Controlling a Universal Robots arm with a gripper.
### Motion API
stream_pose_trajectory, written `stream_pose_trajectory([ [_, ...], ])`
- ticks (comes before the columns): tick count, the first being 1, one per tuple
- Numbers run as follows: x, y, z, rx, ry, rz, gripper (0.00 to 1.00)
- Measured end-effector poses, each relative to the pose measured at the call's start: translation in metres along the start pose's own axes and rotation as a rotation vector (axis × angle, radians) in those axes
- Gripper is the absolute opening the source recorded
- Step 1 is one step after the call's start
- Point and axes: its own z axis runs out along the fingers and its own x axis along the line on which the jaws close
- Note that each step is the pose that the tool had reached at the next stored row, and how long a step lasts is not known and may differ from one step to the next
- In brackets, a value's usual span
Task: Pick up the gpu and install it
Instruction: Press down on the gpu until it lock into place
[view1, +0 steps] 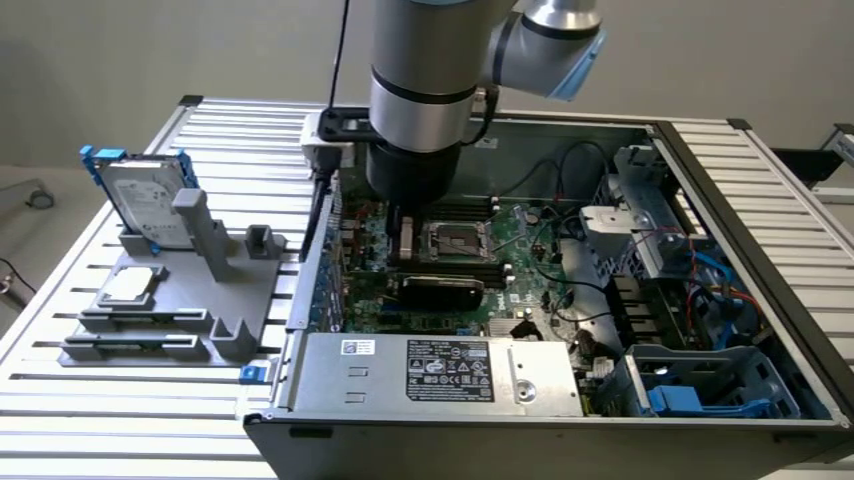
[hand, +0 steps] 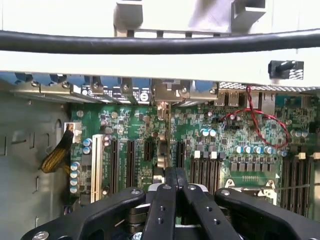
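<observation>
Green motherboard (hand: 125, 120) close below, fingers (hand: 186, 200) pinched on thin gpu (hand: 160, 150) above slots (hand: 114, 165); risk of jamming or bent contacts from any tilt.

Matt black tool (hand: 175, 173), glossy green motherboard (hand: 140, 125), ribbed metal table (view1: 134, 420).

I look down on an open case (view1: 534, 445) standing on a slatted table (view1: 80, 400). Its green motherboard (view1: 527, 260) carries a square socket (view1: 447, 238). A silver power supply (view1: 441, 370) lies along the near wall, and a blue caddy (view1: 701, 385) sits in the corner at the exterior view's right. Outside the case, at the exterior view's left, a grey stand (view1: 214, 250) holds a hard drive (view1: 138, 195) upright and a chip (view1: 130, 285) lying flat. Closer in, I see a red wire (hand: 260, 122) looped over the board, a white slot (hand: 96, 165) and a yellow cable (hand: 55, 157).
</observation>
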Motion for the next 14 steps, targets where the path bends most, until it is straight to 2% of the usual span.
stream_pose_trajectory([
  [5,0.000,0.0088,0.0007,-0.0094,0.0015,0.001,0.11],
  [9,0.000,0.0139,0.0001,-0.0125,0.0065,0.002,0.11],
  [10,0.000,0.0150,0.0001,-0.0125,0.0092,0.002,0.11],
  [14,0.000,0.0201,-0.0001,-0.0132,0.0281,0.004,0.11],
])
